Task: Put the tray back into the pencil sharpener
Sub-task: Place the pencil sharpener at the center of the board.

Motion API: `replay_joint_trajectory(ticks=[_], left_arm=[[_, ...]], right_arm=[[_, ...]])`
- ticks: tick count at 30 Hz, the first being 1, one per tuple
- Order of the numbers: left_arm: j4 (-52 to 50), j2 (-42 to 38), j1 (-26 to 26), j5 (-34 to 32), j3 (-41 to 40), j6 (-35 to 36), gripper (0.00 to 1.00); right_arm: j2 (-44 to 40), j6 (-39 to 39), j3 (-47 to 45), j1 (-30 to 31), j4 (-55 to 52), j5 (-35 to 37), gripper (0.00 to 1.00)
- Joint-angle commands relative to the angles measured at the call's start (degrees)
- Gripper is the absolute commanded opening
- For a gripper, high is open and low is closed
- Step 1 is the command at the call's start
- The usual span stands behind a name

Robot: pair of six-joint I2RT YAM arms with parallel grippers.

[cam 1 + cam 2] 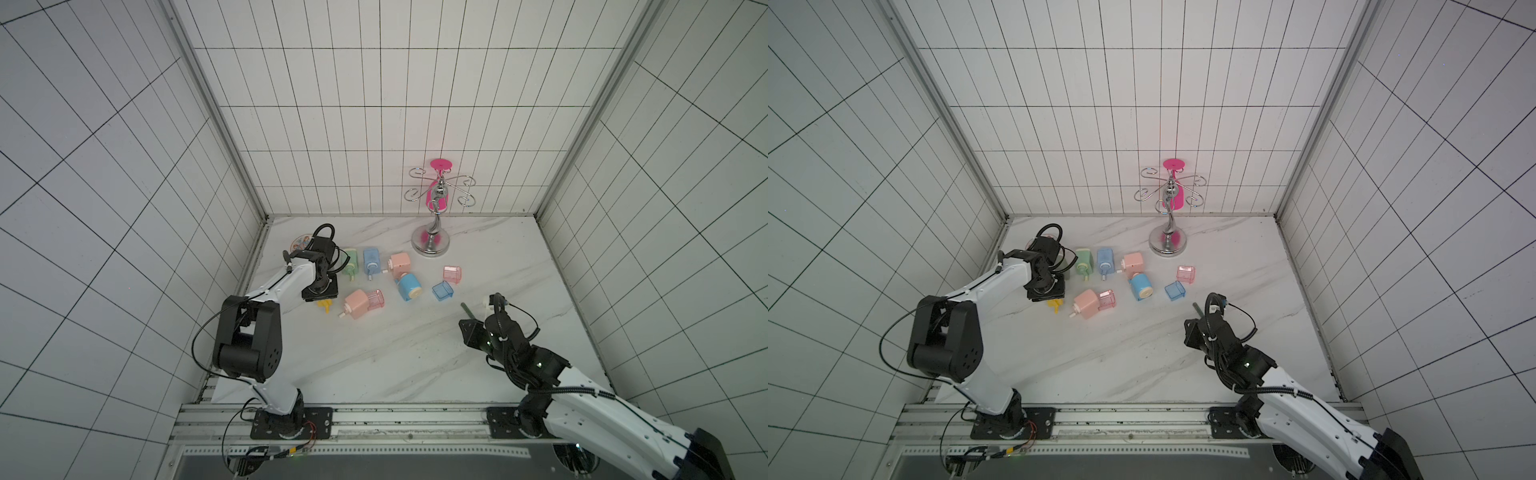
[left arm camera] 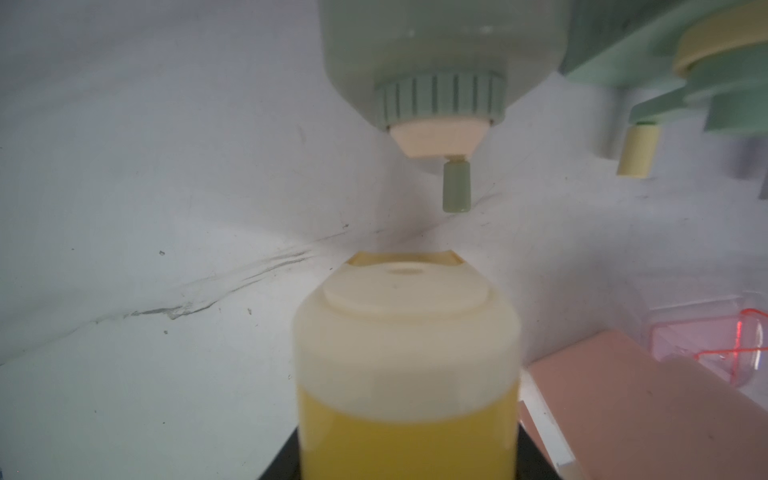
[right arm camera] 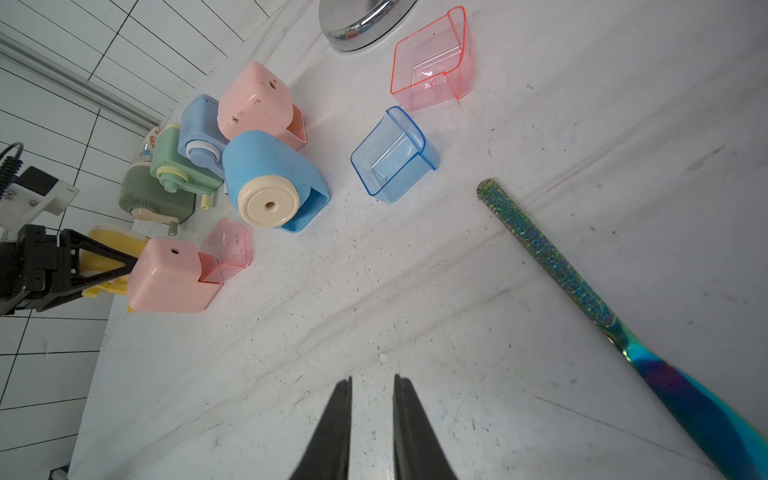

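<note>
My left gripper (image 1: 322, 297) is shut on a yellow pencil sharpener (image 2: 407, 365) with a cream face, held low over the table beside a pink sharpener (image 1: 357, 305). A clear pink tray (image 1: 374, 298) sticks halfway out of that pink sharpener. A loose clear blue tray (image 3: 392, 156) and a loose clear pink tray (image 3: 432, 62) lie on the marble. A blue sharpener (image 3: 270, 183) lies on its side with its slot empty. My right gripper (image 3: 372, 380) hovers nearer the front, jaws a narrow gap apart with nothing between them.
A green sharpener (image 2: 440, 62) sits just beyond the yellow one. Another blue sharpener (image 1: 371, 259) and a second pink one (image 1: 400, 262) lie at the back. A chrome stand (image 1: 431, 245) rises behind the trays. An iridescent stick (image 3: 582, 291) lies beside my right gripper.
</note>
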Motion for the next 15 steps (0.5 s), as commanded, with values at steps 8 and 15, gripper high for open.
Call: replay_joint_trajectory(ticks=[8, 15], left_arm=[[2.98, 1.55, 0.20, -1.49, 0.24, -0.13, 0.00], [4.26, 2.88, 0.21, -0.99, -0.01, -0.22, 0.00]], right_arm=[[-1.09, -0.03, -1.97, -0.71, -0.18, -0.07, 0.22], [-1.26, -0.05, -1.97, -0.89, -0.34, -0.18, 0.22]])
